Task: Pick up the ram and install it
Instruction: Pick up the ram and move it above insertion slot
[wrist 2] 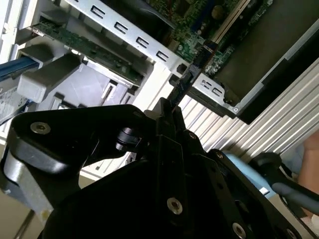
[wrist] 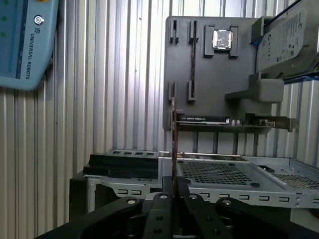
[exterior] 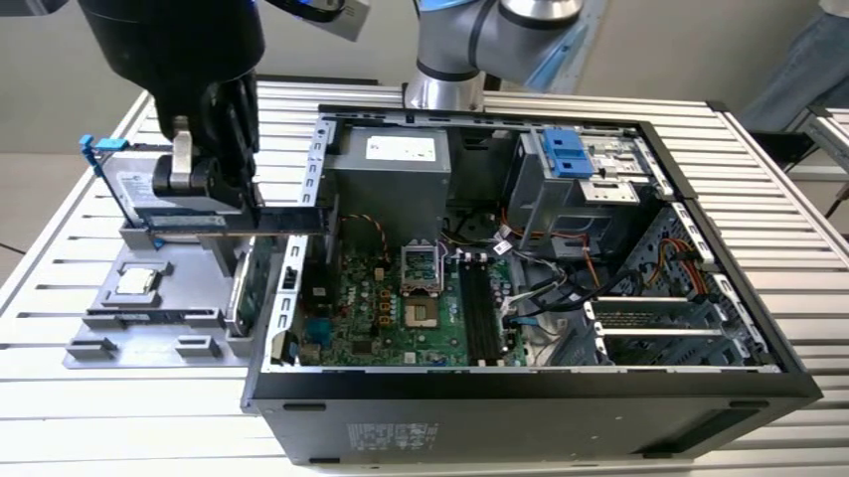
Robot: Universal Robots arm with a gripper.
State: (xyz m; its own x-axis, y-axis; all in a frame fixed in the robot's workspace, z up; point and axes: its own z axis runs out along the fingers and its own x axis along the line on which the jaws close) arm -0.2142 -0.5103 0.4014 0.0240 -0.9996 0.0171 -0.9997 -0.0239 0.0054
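1. This is a robotics lab bench: a slotted aluminium-profile table (exterior: 782, 189) carries everything.
2. An opened desktop computer case (exterior: 531, 393) lies on it, its motherboard (exterior: 398, 308) exposed.
3. At nine o'clock of the case, a grey parts fixture (exterior: 133, 350) holds loose components.
4. An industrial robot arm (exterior: 444, 84) rises at twelve o'clock.
5. In the first wrist view, a teach pendant (wrist: 22, 45) rests on the slats.

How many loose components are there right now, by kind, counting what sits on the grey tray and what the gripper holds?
hard drive: 1, on the grey tray
processor chip: 1, on the tray
expansion card: 1, standing at the tray's edge
ram: 2, one clamped in the gripper and one on the tray
Total: 5
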